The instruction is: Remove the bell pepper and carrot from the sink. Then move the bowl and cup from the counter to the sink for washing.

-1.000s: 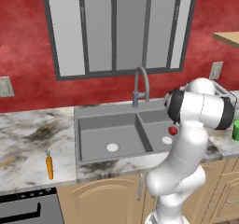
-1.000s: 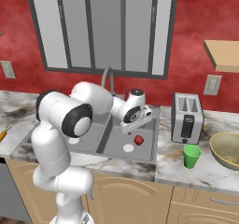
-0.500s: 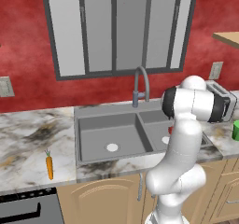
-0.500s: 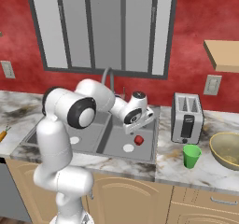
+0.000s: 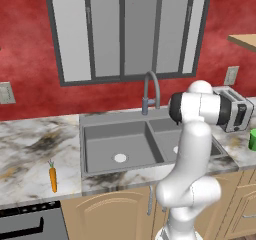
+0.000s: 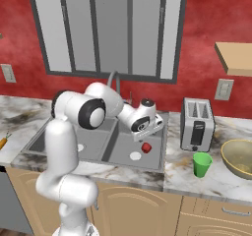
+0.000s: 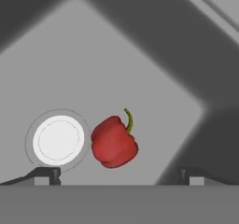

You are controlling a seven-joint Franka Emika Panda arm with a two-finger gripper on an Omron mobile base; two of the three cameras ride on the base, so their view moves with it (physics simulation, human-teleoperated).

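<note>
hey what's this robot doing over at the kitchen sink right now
It is clearing the sink. Its open claw hangs over the right basin, right above the red bell pepper lying beside the white drain. The carrot already lies on the counter left of the sink. The green cup and the bowl wait on the counter.

Kitchen: sink (image 5: 117,139), toaster (image 6: 197,124), marble counter (image 5: 25,154).

My two base cameras sit behind me, left and right, both facing the sink (image 5: 125,149) (image 6: 118,146) from mid-distance. My hand camera looks down, close, into its right basin.
</note>
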